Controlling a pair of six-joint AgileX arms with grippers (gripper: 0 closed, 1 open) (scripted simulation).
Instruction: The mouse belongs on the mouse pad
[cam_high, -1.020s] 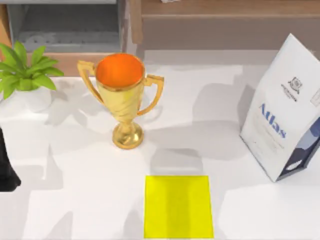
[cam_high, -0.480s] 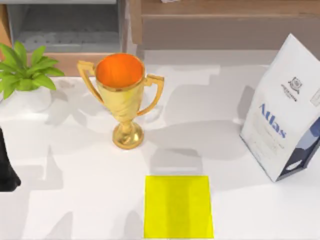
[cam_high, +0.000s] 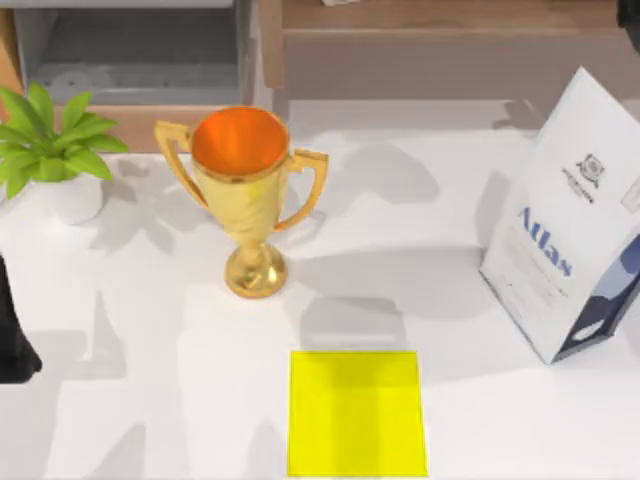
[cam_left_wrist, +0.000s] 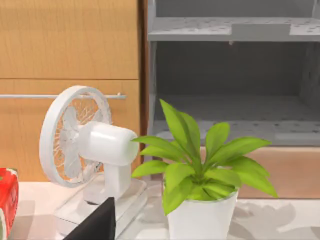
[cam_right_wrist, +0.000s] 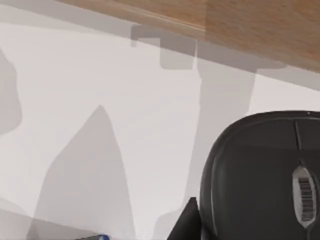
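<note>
Our pad (cam_high: 357, 412) lies bare at the table's (cam_high: 160, 400) near edge, the mouse (cam_right_wrist: 265, 175) held in the right gripper; we cannot tell the left end effector's state.

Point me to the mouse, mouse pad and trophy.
mouse (cam_right_wrist: 260, 175): right wrist view, on its dark shell.
mouse pad (cam_high: 356, 412): top view, middle of the yellow sheet.
trophy (cam_high: 243, 195): top view, on the gold bowl.

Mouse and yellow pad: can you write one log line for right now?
mouse: in right gripper, off pad | mouse pad: bare, front centre | left arm: parked left edge
</note>
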